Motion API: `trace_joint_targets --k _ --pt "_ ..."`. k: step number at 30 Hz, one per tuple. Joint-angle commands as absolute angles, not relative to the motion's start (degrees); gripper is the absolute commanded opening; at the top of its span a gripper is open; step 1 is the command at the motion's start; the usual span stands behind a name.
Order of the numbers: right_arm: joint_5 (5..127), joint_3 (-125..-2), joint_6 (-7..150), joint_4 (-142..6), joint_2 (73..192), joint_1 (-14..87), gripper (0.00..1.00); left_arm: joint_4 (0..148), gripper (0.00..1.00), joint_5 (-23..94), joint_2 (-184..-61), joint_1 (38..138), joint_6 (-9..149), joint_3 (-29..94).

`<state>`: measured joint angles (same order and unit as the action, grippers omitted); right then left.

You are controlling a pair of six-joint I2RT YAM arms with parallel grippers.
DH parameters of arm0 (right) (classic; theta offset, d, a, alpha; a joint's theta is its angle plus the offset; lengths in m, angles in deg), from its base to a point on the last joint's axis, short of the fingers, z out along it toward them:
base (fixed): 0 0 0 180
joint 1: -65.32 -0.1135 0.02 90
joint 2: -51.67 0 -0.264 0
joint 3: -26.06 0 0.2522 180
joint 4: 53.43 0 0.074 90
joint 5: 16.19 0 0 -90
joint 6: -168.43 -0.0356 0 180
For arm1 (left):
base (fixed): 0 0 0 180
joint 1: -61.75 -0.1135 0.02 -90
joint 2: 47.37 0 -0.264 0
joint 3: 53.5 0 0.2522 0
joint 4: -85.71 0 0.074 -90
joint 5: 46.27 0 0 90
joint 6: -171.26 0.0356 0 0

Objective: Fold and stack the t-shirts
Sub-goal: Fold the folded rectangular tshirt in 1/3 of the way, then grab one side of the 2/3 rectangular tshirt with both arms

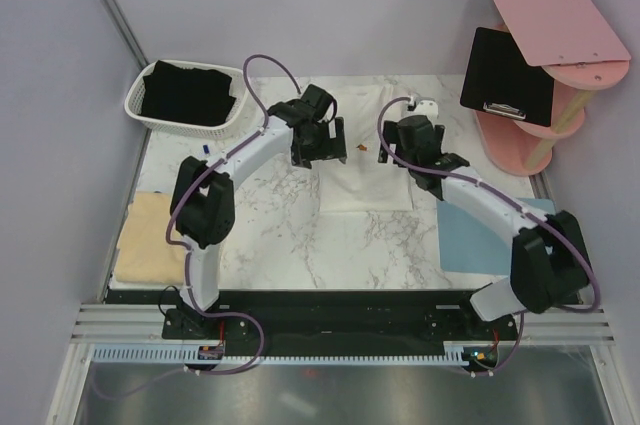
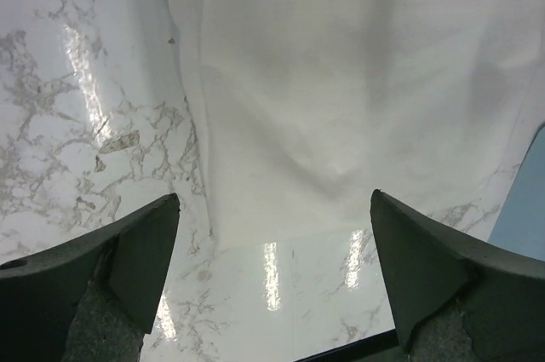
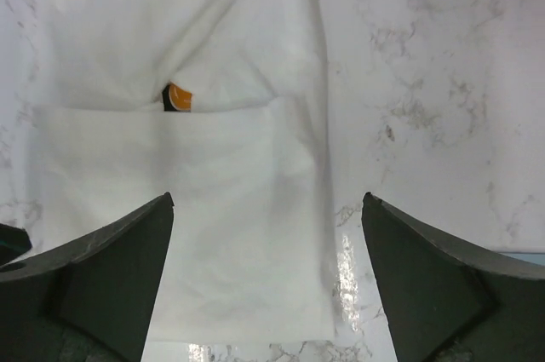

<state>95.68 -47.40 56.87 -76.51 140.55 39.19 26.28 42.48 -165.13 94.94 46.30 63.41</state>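
Left pincer (image 2: 274, 209): jaws spread wide, nothing between them. Right pincer (image 3: 268, 204): likewise spread wide, gripping nothing. Both held low over the white t-shirt (image 1: 365, 160), one toward each long side, presumably to take matching edges for a shared fold.

White t-shirt: flat on the marble table (image 1: 290, 235), directly under and between the two pincers. Narrowed to a long rectangle, sides turned inward, no print showing. Seen between the left pincer's jaws: the long left edge and one short end. Seen between the right pincer's jaws: a cross fold, with an orange tag (image 3: 177, 96) peeking out just ahead. Judged partly folded, not yet stack-sized.

Pale yellow t-shirt (image 1: 150, 240): folded flat, well behind and to the left of the left pincer, at the table's edge. Probably the base of the stack.

Black t-shirt (image 1: 185, 93): bunched in a white basket (image 1: 135, 105), beyond and to the left of the left pincer. Judged to be waiting its turn.

Light-blue mat (image 1: 480, 240): behind and to the right of the right pincer. Black clipboard (image 1: 510, 75): beyond and to the right of it, off the table.

Count:
- pincers, two
- t-shirts, three (one white, one yellow, one black)
- basket, one
- mat, one
- clipboard, one
- tag, one
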Motion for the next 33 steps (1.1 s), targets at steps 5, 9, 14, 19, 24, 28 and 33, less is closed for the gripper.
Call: trace_joint_targets --k 5,9,14,19,24,28,33 --pt "97.73 -40.36 50.75 -82.38 127.26 39.65 0.98 33.62 0.9 42.6 -150.65 95.58 44.44 42.54" --pt "95.26 -36.13 46.97 -84.76 127.69 40.35 0.9 38.63 0.87 40.66 -150.03 96.02 42.68 34.72" --pt "88.87 -32.27 45.91 -82.66 131.37 44.39 0.8 44.53 0.86 38.38 -149.94 96.55 40.66 28.47" --pt "79.63 -29.54 45.29 -77.12 134.89 49.49 0.8 45.94 0.86 38.37 -150.55 96.46 40.48 27.06" --pt "71.47 -27.78 43.45 -73.17 138.32 51.25 0.76 46.9 0.83 38.11 -152.66 96.46 40.3 27.84" --pt "66.53 -26.64 41.61 -70.79 139.47 51.34 0.71 47.7 0.71 37.41 -154.5 96.46 40.13 28.55" --pt "60.2 -26.55 39.41 -70.52 139.91 51.34 0.6 48.49 0.42 36.88 -156.18 96.46 39.95 29.34"
